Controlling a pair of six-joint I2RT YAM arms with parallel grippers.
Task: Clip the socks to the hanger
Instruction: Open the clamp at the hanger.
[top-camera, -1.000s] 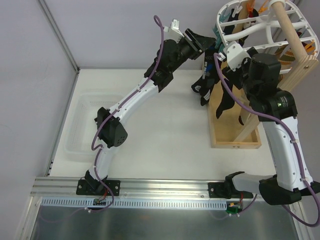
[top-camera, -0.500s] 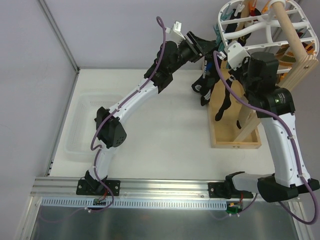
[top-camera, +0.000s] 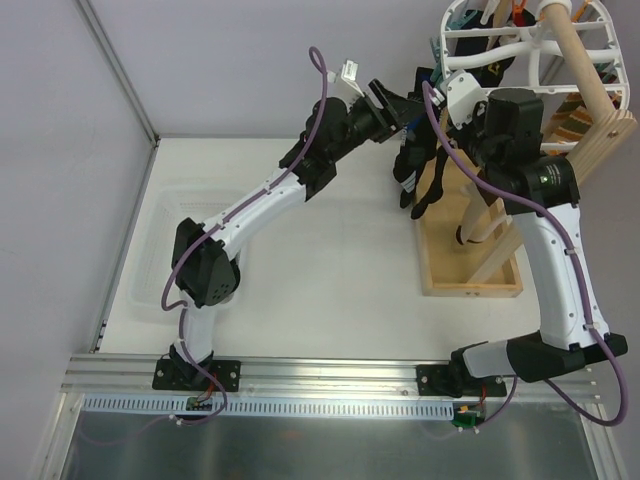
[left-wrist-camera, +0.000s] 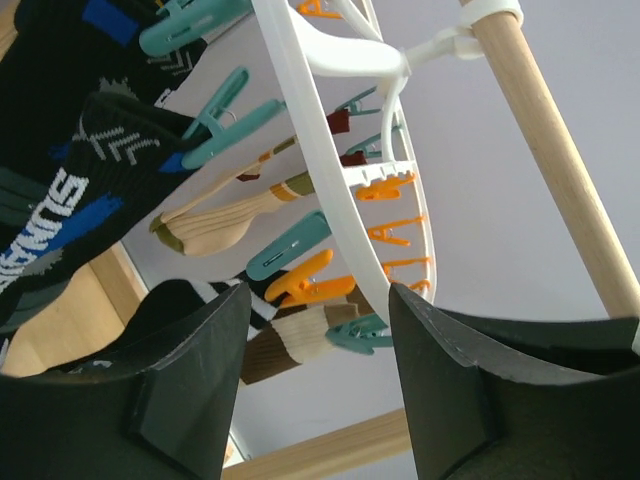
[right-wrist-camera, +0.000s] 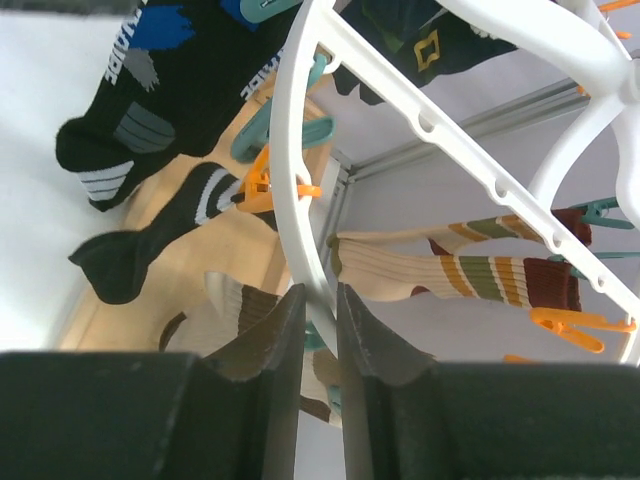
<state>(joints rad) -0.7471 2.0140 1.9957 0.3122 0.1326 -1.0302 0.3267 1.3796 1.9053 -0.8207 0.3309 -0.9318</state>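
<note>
Currently my right claw is clenched on the hanger rim, up on the stand at the table's far right. My left claw is spread wide, grasping nothing, just below the rim near teal pegs. Black socks hang pegged on the hanger's left side, with tan striped ones further round.

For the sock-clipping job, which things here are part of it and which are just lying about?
Job: white plastic oval hanger, gripped at its rim by the right end effector; teal and orange plastic pegs; black socks with white lettering; open left end effector.
Bystanders: wooden pole stand carrying the hanger; translucent white plastic basket, off to the left.
</note>
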